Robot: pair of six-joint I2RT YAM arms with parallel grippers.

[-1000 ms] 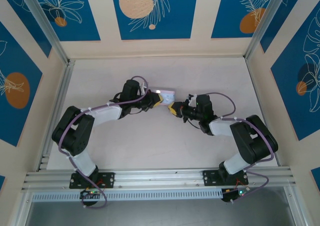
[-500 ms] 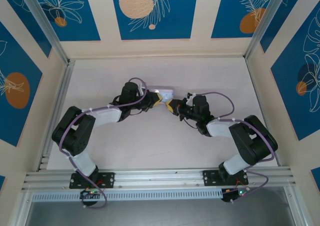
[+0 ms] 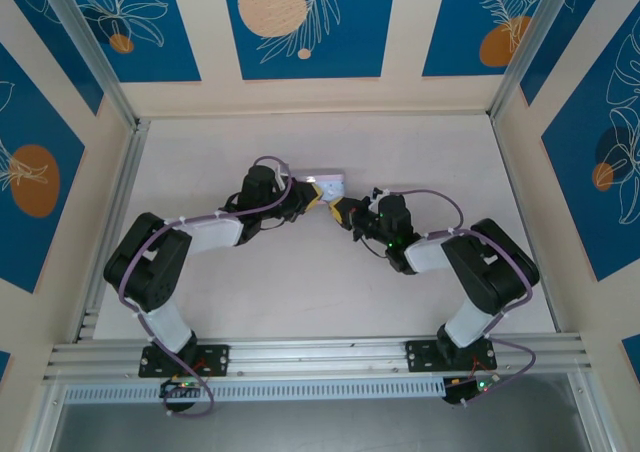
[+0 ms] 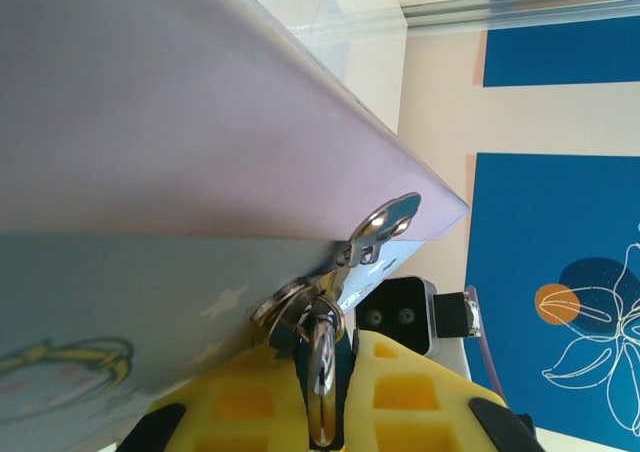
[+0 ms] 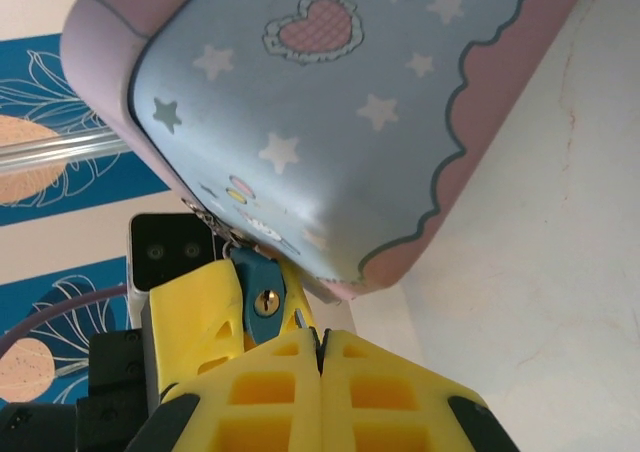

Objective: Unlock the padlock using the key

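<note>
Nearest the camera, both arms were bent in from the near edge of the table (image 3: 300, 302), with the grippers nose to nose in the middle. That setup makes sense to me, since one has to steady the lock while the other works it.

The right gripper (image 5: 320, 344) was pinched fully shut, yellow pads (image 5: 385, 392) flush together. A thin sliver poked out of the seam, and I took that for the key (image 5: 299, 319), though it was edge-on and honestly hard to make out. Its tip sat just beside the padlock (image 5: 262, 297), and as far as I could tell it wasn't in the brass keyhole yet.

The left gripper (image 4: 320, 397) was nearly closed too, clamped on the padlock. I'm guessing that's so the keyhole face pointed back at the right arm.

Just past that, the lock hung from the metal hasp (image 4: 385, 224) on the pastel tin (image 5: 330, 102), which sat on the table behind both grippers.

My read is they were lining up for insertion, which is the fiddly part.
</note>
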